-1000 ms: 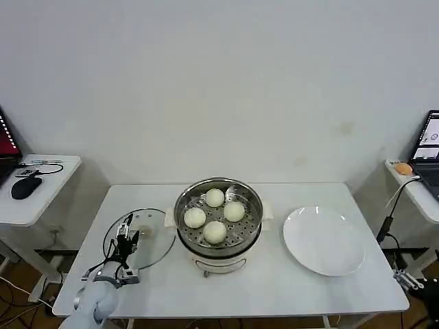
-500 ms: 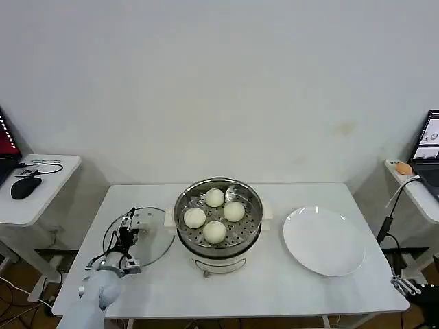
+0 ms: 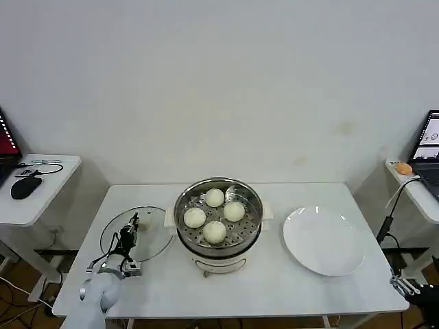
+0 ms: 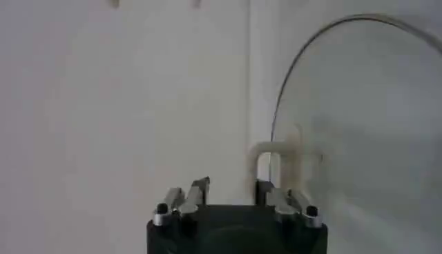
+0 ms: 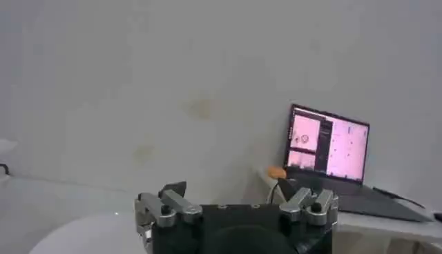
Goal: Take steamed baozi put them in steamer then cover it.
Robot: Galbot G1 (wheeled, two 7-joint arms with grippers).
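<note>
The steamer (image 3: 218, 255) stands mid-table, uncovered, with several cream-white baozi (image 3: 215, 232) on its perforated tray. The cover (image 3: 152, 241), a clear glass lid, lies flat on the table to the steamer's left. My left gripper (image 3: 130, 229) hovers over the cover, closed. In the left wrist view the cover (image 4: 366, 131) shows with its cream bar handle (image 4: 280, 160) just beyond one fingertip (image 4: 265, 191) of the left gripper (image 4: 233, 190); nothing is between the jaws. My right gripper (image 3: 405, 285) hangs off the table's right front corner; the right wrist view shows this gripper (image 5: 231, 192) open and holding nothing.
A bare white plate (image 3: 323, 240) lies right of the steamer. Side tables flank the main table: one with a mouse (image 3: 25, 186) on the left, one with a laptop (image 5: 329, 149) on the right. A wall rises behind.
My left gripper has crept a little farther over the cover toward its handle. The right gripper has sunk slightly at the lower right corner. Steamer and baozi have not moved.
</note>
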